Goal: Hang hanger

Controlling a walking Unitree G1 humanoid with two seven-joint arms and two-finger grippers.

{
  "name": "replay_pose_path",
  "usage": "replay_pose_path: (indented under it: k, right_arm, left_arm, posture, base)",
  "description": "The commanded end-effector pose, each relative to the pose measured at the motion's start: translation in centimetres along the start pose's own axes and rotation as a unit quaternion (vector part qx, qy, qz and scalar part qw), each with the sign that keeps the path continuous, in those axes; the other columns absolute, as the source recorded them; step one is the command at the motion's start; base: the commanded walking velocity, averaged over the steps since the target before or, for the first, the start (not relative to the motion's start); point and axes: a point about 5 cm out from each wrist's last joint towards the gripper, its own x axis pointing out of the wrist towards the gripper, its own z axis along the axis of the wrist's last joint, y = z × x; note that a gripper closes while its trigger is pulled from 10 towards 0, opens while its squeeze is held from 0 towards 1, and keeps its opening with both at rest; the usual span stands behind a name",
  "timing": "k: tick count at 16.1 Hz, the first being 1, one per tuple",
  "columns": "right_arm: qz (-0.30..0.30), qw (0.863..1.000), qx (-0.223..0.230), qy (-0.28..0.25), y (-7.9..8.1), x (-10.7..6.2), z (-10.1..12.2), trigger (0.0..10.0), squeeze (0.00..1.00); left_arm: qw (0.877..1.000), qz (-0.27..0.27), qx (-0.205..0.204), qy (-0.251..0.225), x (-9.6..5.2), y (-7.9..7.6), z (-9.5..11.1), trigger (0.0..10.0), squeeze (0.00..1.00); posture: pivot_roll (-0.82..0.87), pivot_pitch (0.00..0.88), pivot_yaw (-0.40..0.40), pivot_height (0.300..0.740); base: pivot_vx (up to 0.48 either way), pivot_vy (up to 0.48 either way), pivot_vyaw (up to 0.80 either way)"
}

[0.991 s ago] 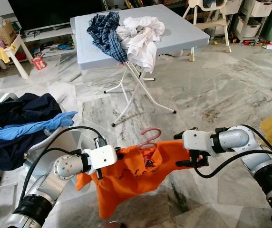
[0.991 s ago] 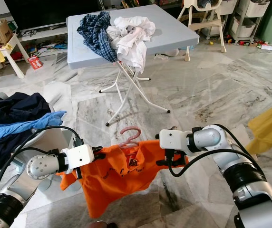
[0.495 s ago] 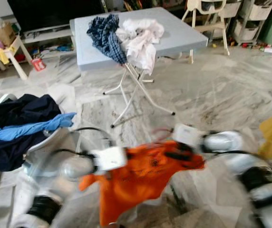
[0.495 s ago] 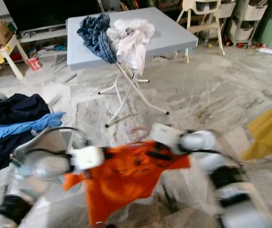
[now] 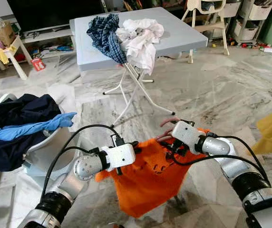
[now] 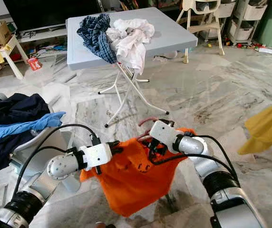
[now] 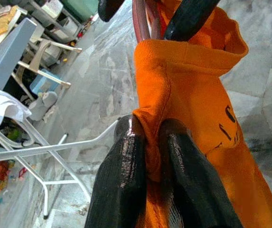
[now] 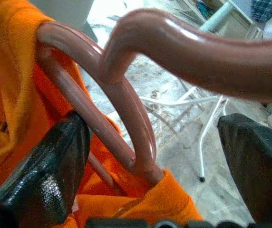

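Shifted rightward, orange shirt (image 5: 148,175); hanger (image 8: 126,95) seemingly unclamped.

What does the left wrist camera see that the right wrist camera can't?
Left wrist view: the left gripper pinching a fold of the orange shirt, with a chair behind. Right wrist view: the pink hanger from close up, its hook curving overhead, between the right gripper's open fingers. Both: the shirt, hanger, marble floor and white table legs.

grey table (image 5: 183,35) — clothes heap (image 5: 126,35)
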Motion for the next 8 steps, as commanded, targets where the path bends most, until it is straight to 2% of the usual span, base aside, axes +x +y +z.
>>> replay_pose_path:
  k: [1, 2, 3, 5, 6, 8]
  right_arm:
    - [0.024, 0.999, -0.011, -0.027, -0.7, -0.5, 0.9, 10.0, 0.0]
    - [0.07, 0.997, -0.017, -0.034, -0.5, -1.1, 1.0, 10.0, 0.0]
    - [0.109, 0.993, -0.05, -0.02, -0.4, -1.6, 0.8, 10.0, 0.0]
    - [0.139, 0.987, -0.081, 0.0, -0.5, -2.1, 0.5, 10.0, 0.0]
    - [0.135, 0.985, -0.107, 0.017, -1.3, -2.3, 0.4, 10.0, 0.0]
    - [0.119, 0.986, -0.113, 0.025, -2.3, -2.4, 0.5, 10.0, 0.0]
  left_arm:
    - [1.0, -0.015, 0.017, 0.015, -0.4, 0.0, -0.7, 0.0, 0.0]
    - [0.999, -0.01, 0.019, 0.028, -0.8, 0.5, -1.4, 0.0, 0.0]
    - [0.999, -0.005, 0.021, 0.037, -1.0, 1.0, -1.8, 0.0, 0.0]
    - [0.999, -0.001, 0.02, 0.043, -1.3, 1.4, -2.1, 0.0, 0.0]
    - [0.999, 0.005, 0.011, 0.047, -1.5, 1.4, -2.4, 0.0, 0.0]
    - [0.999, 0.005, 0.008, 0.044, -1.4, 1.1, -2.6, 0.0, 0.0]
  posture:
    - [-0.07, 0.0, 0.078, 0.74]
    - [-0.07, 0.0, 0.079, 0.74]
    - [-0.07, 0.0, 0.08, 0.74]
    - [-0.07, 0.0, 0.08, 0.74]
    - [-0.07, 0.0, 0.078, 0.74]
    - [-0.07, 0.0, 0.074, 0.74]
  base:
    - [0.0, 0.0, 0.0]
    - [0.0, 0.0, 0.0]
    - [0.0, 0.0, 0.0]
    - [0.0, 0.0, 0.0]
    - [0.0, 0.0, 0.0]
    - [0.0, 0.0, 0.0]
